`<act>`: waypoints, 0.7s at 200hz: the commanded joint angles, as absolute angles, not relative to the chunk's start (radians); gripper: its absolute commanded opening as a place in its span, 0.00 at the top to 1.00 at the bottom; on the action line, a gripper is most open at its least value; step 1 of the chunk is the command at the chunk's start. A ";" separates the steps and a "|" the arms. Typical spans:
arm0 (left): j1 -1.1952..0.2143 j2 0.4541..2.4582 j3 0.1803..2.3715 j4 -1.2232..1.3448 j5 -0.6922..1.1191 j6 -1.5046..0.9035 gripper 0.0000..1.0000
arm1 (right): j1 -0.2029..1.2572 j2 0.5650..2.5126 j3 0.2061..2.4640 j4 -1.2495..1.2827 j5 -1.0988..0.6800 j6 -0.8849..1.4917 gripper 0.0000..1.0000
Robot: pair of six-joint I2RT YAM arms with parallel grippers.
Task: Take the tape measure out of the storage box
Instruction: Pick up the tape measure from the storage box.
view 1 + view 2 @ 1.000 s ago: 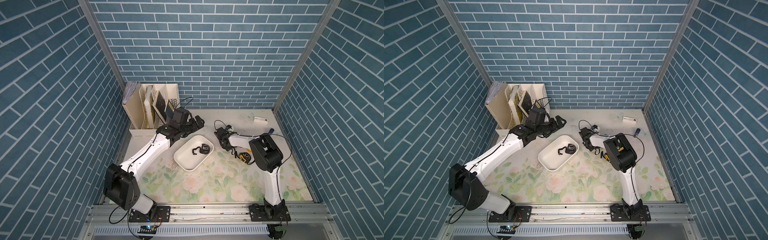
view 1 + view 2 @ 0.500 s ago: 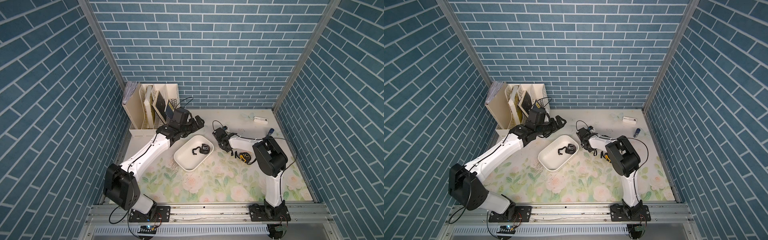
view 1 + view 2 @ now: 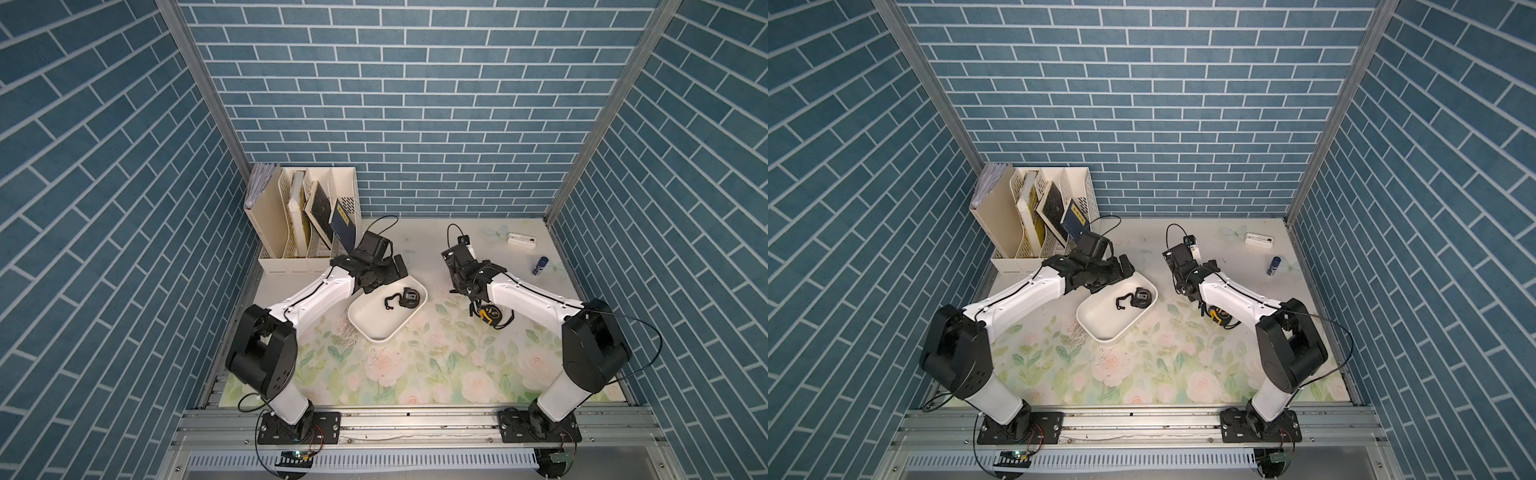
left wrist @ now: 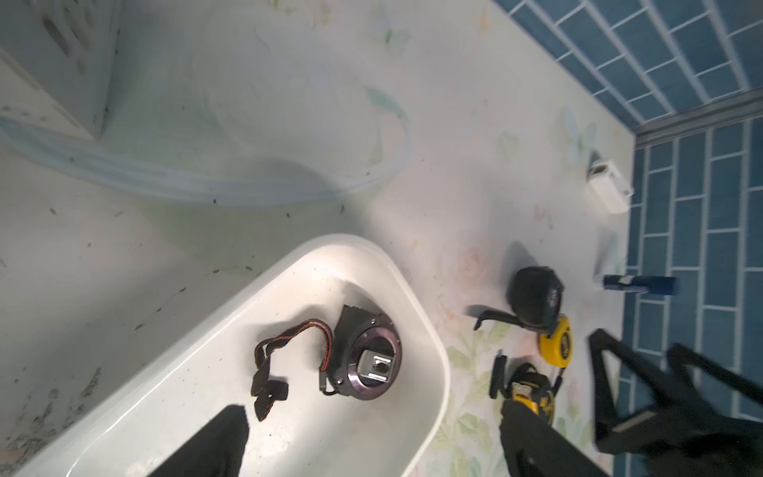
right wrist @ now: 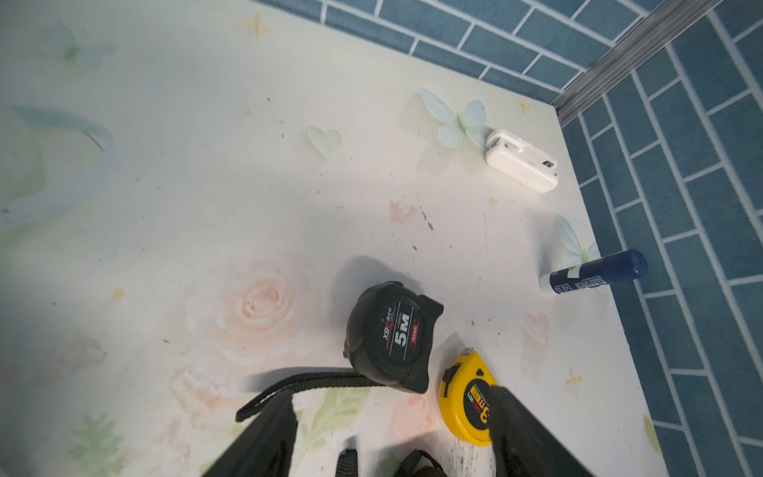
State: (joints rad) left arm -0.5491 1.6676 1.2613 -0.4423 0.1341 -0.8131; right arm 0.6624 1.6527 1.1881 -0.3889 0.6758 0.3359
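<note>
Here, the left gripper (image 4: 371,409) hovered above the storage box (image 4: 433,342) with its jaws spread wide and empty. The round black tape measure (image 4: 365,355) lay on the box's floor just ahead of its fingertips, with the strap (image 4: 285,351) trailing off to one side. The right gripper (image 5: 390,406), jaws also apart and holding nothing, hung over the floral table (image 5: 206,206). A black tape measure marked 5M (image 5: 390,334) and a yellow one (image 5: 464,400) sat right at its fingertips, outside the box. The measure in the box looked to be the left arm's job. It would do well to come straight down and straddle the round case across its width rather than snag the loose strap. It should then close firmly and lift clear of the low wall before swinging away, lest the light box tip or slide.
</note>
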 commanded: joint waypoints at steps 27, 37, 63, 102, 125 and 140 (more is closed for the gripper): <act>-0.623 1.747 1.281 -0.508 0.093 -0.759 0.00 | 0.645 1.608 1.151 -0.334 0.669 0.361 0.24; -0.633 1.756 1.288 -0.517 0.084 -0.750 0.00 | 0.636 1.595 1.139 -0.326 0.659 0.367 0.24; -0.641 1.793 1.291 -0.522 0.063 -0.722 0.00 | 0.612 1.564 1.107 -0.306 0.634 0.373 0.24; -0.648 1.848 1.297 -0.488 0.070 -0.698 0.00 | 0.588 1.543 1.081 -0.289 0.612 0.373 0.24; -0.649 1.881 1.322 -0.480 0.074 -0.688 0.00 | 0.580 1.545 1.077 -0.286 0.604 0.374 0.24; -0.654 1.903 1.350 -0.496 0.068 -0.676 0.00 | 0.577 1.542 1.074 -0.283 0.601 0.373 0.24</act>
State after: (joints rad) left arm -0.6449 1.8767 1.2964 -0.4885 0.0895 -0.7120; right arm 0.5827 1.5658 1.0885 -0.2981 0.6140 0.3378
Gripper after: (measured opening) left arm 0.999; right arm 0.758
